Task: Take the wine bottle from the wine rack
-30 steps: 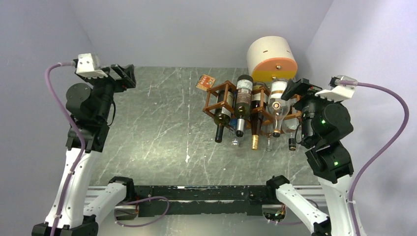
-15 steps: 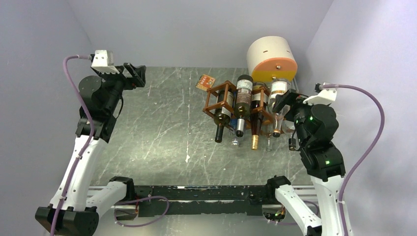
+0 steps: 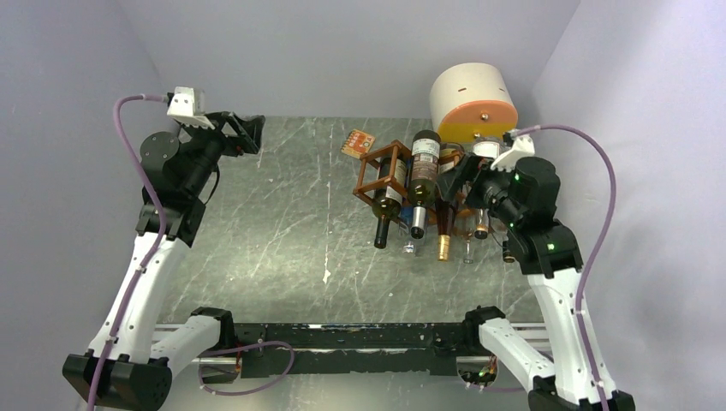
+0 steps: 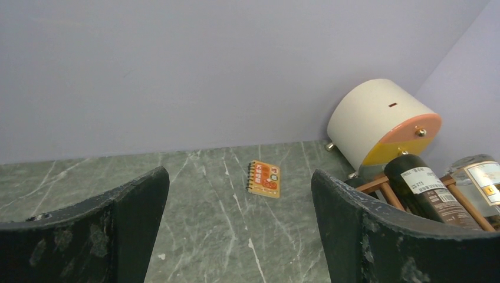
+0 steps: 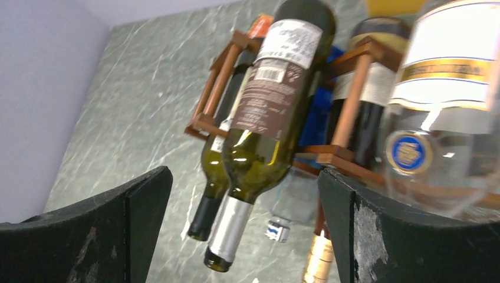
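While the left gripper (image 3: 244,133) is only drifting a little inward at the far left of the table (image 3: 274,223), its fingers spread and empty, the right gripper (image 3: 461,174) is swinging in from the table's right side and is now leaning over the right part of the wine rack (image 3: 381,171). Its fingers are also standing wide apart, gripping nothing. That shift is suggesting the reach is under way, with no bottle grasped yet and every bottle lying where it was.

From the right wrist, the fingers are framing a dark green wine bottle (image 5: 265,112) with a white label. This bottle is resting on top of the rack's reddish-brown bars, left of a clear bottle (image 5: 448,118). Its long axis is running roughly front to back across the table. Its base is facing the rear wall and the cream-and-orange cylinder (image 3: 475,103), and its foil-capped neck is pointing toward the arms' bases, overhanging the rack's front.
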`<control>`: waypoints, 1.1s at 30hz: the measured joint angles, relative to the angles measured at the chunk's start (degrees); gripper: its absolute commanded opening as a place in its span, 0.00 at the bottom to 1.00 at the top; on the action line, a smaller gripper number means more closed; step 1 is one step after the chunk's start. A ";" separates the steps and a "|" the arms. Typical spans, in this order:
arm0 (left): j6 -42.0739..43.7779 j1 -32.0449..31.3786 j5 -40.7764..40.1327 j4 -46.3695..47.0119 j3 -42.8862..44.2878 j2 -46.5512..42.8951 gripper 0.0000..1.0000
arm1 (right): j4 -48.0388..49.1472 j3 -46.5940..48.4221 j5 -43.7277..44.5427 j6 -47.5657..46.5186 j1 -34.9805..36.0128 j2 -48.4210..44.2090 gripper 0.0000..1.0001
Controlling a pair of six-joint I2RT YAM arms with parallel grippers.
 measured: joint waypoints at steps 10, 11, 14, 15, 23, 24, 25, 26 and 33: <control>-1.25 -0.96 1.40 1.16 -0.72 0.90 0.94 | -2.64 -0.57 -12.92 2.27 -0.09 7.45 0.96; -1.31 -1.01 1.55 1.18 -0.72 1.03 0.94 | -3.43 -0.57 -13.68 2.38 -0.02 7.80 0.96; -1.66 -1.11 1.97 1.29 -0.72 1.44 0.94 | -5.57 -0.92 -14.53 2.73 0.46 8.70 0.93; -1.73 -1.16 2.12 1.36 -0.72 1.62 0.94 | -5.99 -1.31 -14.60 2.93 0.59 8.81 0.91; -2.16 -1.36 3.32 1.44 -0.74 3.04 0.94 | -7.26 -7.89 -15.10 6.84 3.37 8.92 0.81; -2.16 -1.42 3.69 1.46 -0.74 3.15 0.94 | -6.91 -8.79 -15.04 7.37 3.89 8.85 0.77; -2.16 -1.46 4.07 1.46 -0.74 3.26 0.94 | -6.45 -9.60 -14.97 7.98 4.24 8.76 0.75; -2.23 -1.55 4.46 1.49 -0.74 3.39 0.94 | -5.77 -10.67 -14.97 8.79 4.61 8.66 0.74; -2.34 -2.19 5.14 1.51 -0.74 4.00 0.94 | 0.11 -15.41 -14.03 14.80 5.55 8.24 0.71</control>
